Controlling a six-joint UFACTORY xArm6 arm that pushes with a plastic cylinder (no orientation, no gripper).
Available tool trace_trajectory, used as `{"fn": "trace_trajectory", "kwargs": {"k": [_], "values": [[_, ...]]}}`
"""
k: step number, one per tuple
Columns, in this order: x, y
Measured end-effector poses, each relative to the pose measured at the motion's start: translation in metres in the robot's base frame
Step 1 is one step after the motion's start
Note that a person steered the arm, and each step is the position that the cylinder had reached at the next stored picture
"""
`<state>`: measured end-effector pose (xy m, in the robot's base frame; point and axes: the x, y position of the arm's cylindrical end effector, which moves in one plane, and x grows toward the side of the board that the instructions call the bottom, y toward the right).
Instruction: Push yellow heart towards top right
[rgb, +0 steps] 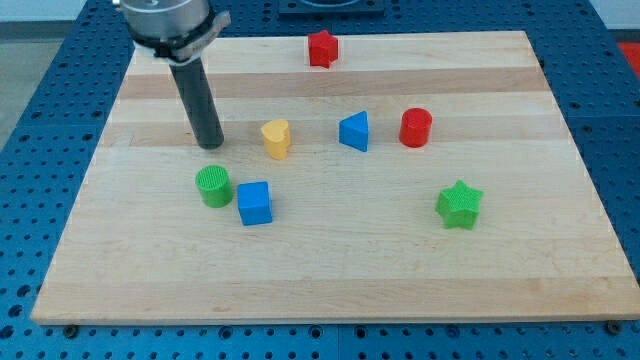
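The yellow heart (276, 139) stands on the wooden board (330, 270), left of the middle. My tip (210, 145) rests on the board to the heart's left, a short gap away and not touching it. The rod rises from the tip toward the view's top left. A blue triangular block (354, 132) sits to the heart's right, and a red cylinder (415, 128) further right.
A green cylinder (213, 187) and a blue cube (254, 203) sit just below my tip and the heart. A red star (322, 48) lies near the top edge. A green star (459, 204) lies at the lower right.
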<state>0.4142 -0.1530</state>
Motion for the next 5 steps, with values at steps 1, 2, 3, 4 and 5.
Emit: {"fn": "trace_trajectory", "kwargs": {"k": [1,2,3,4,5], "values": [[0.017,0.024],[0.016,0.044],[0.001,0.058],[-0.01,0.081],[-0.021,0.111]]}}
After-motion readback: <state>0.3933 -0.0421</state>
